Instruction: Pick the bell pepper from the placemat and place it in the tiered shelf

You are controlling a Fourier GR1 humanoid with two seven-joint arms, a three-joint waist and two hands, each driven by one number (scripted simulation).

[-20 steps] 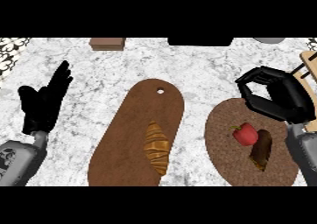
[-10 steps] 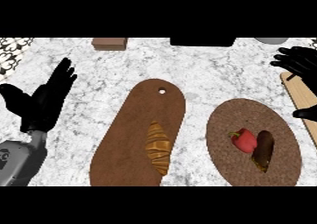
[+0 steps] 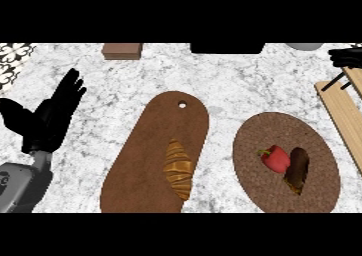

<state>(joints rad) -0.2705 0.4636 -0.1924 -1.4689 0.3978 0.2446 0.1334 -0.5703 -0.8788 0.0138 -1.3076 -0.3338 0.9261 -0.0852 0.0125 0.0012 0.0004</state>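
Pulled up and away, right hand [image 3: 351,55], now by the tiered shelf [image 3: 345,112] at the top corner; fingers hard to make out, held nothing. Left hand [image 3: 47,117] rested open, far off. Red bell pepper [image 3: 275,158] stayed on the placemat [image 3: 265,187], below the nearer right hand.

Bright, even light falls across the marble counter [image 3: 236,85], with no glare on the stone. On the round placemat [image 3: 252,170], the red bell pepper [image 3: 275,159] lies beside a separate dark brown food item to its right. Nothing appears blurred.
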